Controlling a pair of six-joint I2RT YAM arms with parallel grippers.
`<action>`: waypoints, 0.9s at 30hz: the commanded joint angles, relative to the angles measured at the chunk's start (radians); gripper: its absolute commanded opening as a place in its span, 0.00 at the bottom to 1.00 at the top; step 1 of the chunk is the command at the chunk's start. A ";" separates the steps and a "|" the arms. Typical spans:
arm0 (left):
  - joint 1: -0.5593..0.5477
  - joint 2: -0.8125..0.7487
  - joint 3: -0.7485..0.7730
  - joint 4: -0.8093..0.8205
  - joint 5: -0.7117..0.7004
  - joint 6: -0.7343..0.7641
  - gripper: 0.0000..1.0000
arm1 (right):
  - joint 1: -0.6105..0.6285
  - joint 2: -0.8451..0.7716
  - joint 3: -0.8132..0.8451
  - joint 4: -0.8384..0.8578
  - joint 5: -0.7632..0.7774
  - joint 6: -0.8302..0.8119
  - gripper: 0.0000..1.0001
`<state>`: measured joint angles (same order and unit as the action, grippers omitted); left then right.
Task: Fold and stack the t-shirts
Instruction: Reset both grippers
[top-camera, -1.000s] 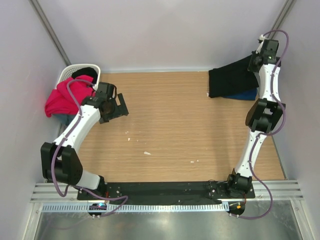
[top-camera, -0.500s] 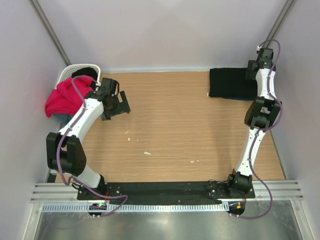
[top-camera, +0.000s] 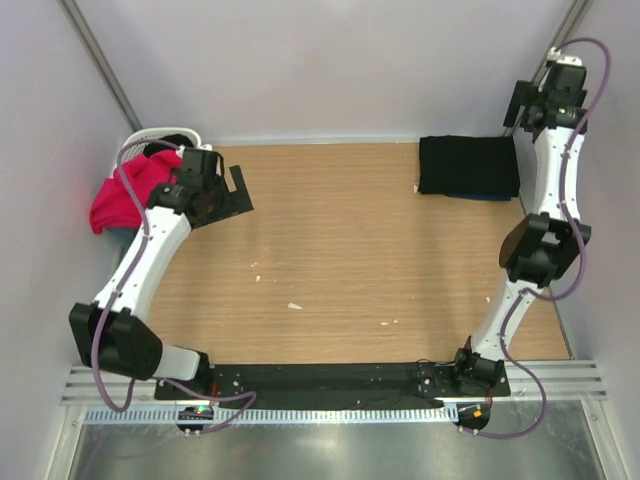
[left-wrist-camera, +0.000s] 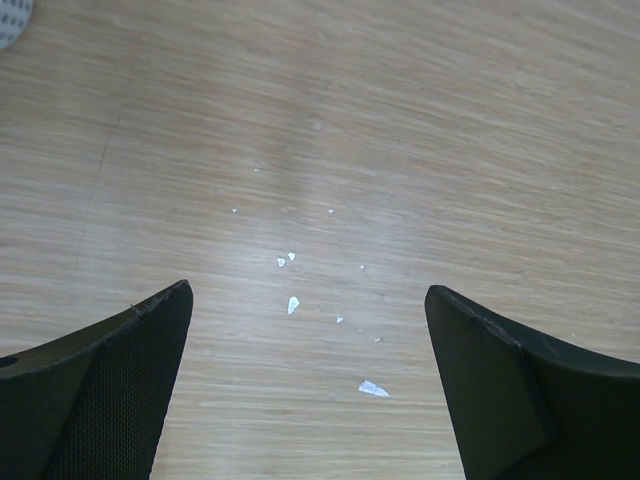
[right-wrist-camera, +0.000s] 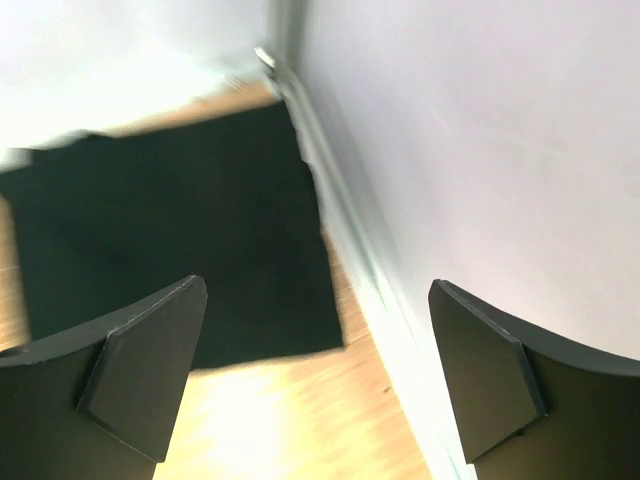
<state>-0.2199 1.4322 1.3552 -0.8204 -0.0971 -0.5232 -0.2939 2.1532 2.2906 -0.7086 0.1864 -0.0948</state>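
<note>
A folded black t-shirt (top-camera: 468, 166) lies flat at the table's back right, and a navy blue t-shirt (top-camera: 492, 197) peeks out beneath its near edge. The right wrist view has the black t-shirt (right-wrist-camera: 170, 230) above and between the fingers, toward the left. My right gripper (top-camera: 530, 108) (right-wrist-camera: 318, 300) hangs open and empty above the black t-shirt's right edge, close to the right wall. A magenta-red t-shirt (top-camera: 125, 195) is heaped over the basket at the far left. My left gripper (top-camera: 237, 195) (left-wrist-camera: 310, 300) stands open and empty over bare wood, just right of that heap.
The white lattice basket (top-camera: 165, 133) sits in the back left corner with dark cloth inside. Walls close in on the left, back and right (right-wrist-camera: 470, 150). Small white specks (left-wrist-camera: 372, 388) dot the wooden tabletop (top-camera: 340, 250).
My right gripper opened, let go of the black t-shirt and rose toward the back right corner; the shirt now lies flat. My left arm swung back toward the basket.
</note>
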 joint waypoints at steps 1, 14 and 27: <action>0.007 -0.120 0.015 0.049 -0.009 0.049 1.00 | 0.032 -0.249 -0.078 0.058 -0.148 0.091 1.00; 0.024 -0.449 -0.218 0.245 -0.056 0.014 1.00 | 0.038 -1.091 -1.149 0.354 -0.337 0.421 1.00; 0.025 -0.757 -0.620 0.291 -0.016 -0.114 1.00 | 0.038 -1.633 -1.836 0.388 -0.370 0.649 1.00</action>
<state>-0.2005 0.6819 0.7284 -0.5739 -0.1265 -0.6106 -0.2554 0.5449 0.4850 -0.3367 -0.2283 0.5053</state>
